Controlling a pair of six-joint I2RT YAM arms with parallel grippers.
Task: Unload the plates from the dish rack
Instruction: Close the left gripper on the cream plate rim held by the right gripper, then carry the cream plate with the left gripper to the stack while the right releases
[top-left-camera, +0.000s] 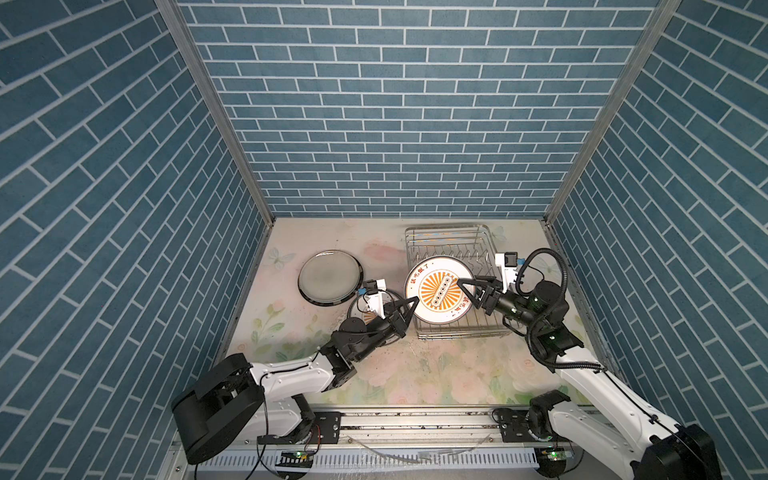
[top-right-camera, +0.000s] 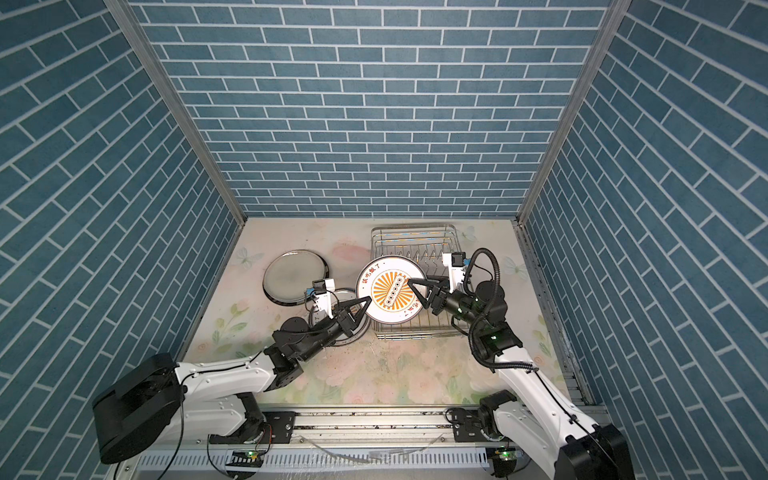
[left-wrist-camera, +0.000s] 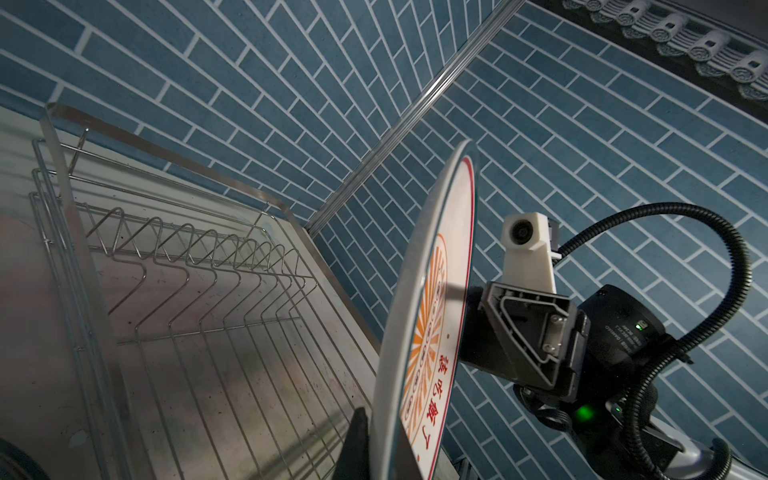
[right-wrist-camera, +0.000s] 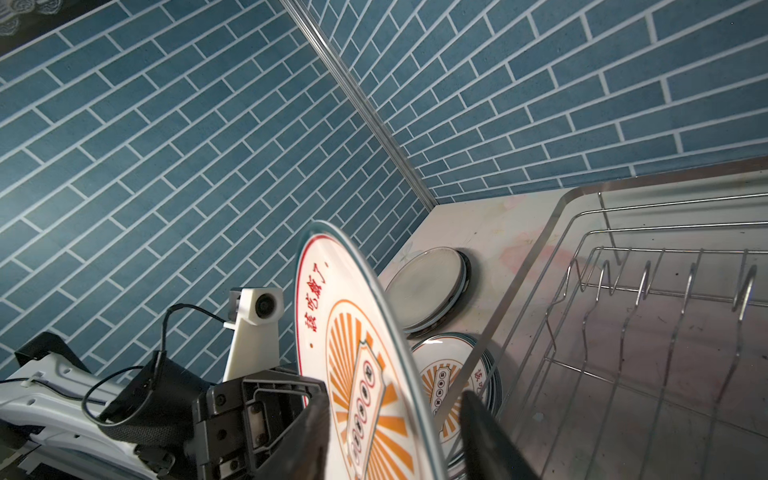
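Note:
A white plate with an orange sunburst centre (top-left-camera: 436, 276) (top-right-camera: 380, 277) (left-wrist-camera: 455, 245) (right-wrist-camera: 345, 332) hangs on edge above the front left of the wire dish rack (top-left-camera: 446, 241) (top-right-camera: 411, 237) (left-wrist-camera: 208, 291) (right-wrist-camera: 644, 332). My left gripper (top-left-camera: 413, 303) (top-right-camera: 366, 300) (left-wrist-camera: 380, 453) is shut on the plate's left rim. My right gripper (top-left-camera: 467, 293) (top-right-camera: 417, 294) (right-wrist-camera: 397, 432) stands open, its jaws straddling the right rim with a gap on the far side. No other plate shows in the rack.
A larger grey dark-rimmed plate (top-left-camera: 330, 276) (top-right-camera: 295, 277) (right-wrist-camera: 428, 286) lies flat on the table left of the rack. A stack of sunburst plates (top-left-camera: 358, 306) (right-wrist-camera: 449, 374) sits in front of it, partly under my left arm. Tiled walls enclose three sides.

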